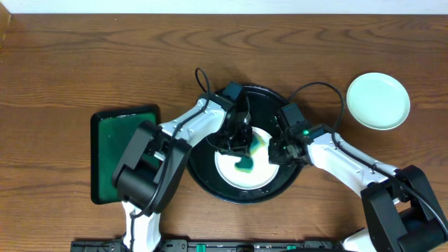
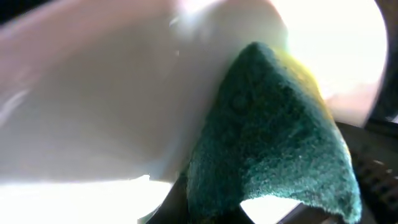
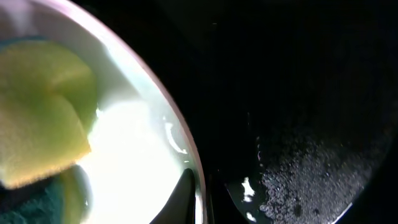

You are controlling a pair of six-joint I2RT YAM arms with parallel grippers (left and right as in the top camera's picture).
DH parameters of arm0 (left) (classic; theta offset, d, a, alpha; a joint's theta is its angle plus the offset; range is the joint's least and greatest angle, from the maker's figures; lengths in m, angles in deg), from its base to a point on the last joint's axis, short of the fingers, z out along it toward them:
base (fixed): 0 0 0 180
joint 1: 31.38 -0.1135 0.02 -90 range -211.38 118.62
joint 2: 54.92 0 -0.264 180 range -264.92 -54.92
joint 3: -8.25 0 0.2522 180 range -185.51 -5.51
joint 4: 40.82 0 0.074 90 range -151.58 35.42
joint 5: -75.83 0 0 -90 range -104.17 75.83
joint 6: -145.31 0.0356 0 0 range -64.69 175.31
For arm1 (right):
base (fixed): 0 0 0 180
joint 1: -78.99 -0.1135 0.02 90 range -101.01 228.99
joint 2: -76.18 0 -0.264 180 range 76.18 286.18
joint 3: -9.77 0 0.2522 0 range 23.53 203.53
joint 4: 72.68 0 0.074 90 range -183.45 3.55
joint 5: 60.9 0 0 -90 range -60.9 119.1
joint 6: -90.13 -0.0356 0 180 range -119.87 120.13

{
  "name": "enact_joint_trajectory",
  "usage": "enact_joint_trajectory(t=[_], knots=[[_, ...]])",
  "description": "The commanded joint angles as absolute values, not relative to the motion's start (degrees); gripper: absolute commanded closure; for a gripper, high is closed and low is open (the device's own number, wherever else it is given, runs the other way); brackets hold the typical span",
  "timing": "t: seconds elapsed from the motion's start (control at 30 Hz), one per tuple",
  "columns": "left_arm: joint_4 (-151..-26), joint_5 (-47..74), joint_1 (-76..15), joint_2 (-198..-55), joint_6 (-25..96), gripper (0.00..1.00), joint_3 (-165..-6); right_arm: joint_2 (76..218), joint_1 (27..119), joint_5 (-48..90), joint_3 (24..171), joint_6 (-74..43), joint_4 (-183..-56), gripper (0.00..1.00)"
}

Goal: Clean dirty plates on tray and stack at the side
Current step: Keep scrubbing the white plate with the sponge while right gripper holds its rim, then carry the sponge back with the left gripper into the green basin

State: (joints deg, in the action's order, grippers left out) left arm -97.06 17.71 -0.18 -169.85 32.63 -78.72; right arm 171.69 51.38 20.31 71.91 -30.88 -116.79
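Round glossy blk tray [image 1: 199, 169] w/ raised rim, ctr of wood-grain table [image 1: 105, 56]. Shallow glazed white plate [image 1: 236, 176] lies on it. L gripper [image 1: 238, 138] clenched on sponge [image 2: 273, 137]: coarse green scour face, yellow foam back, touching plate. R gripper [image 1: 275, 150] closed tight, pinching plate rim. Pale mint plate [image 1: 378, 101] sits on table, well apart from tray, R side
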Motion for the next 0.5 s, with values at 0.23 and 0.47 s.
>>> enact_joint_trajectory(t=[0.23, 0.47], knots=[[-102.1, 2.6, -0.6, -154.1, 32.2, 0.93, -77.8, 175.3, 49.3, 17.0, 70.6, -31.6, -116.0, 0.99], [-107.7, -19.5, -1.3, -151.1, 31.3, 0.93, -77.8, 175.3, 49.3, 16.9, 70.6, -31.6, -116.0, 0.99]])
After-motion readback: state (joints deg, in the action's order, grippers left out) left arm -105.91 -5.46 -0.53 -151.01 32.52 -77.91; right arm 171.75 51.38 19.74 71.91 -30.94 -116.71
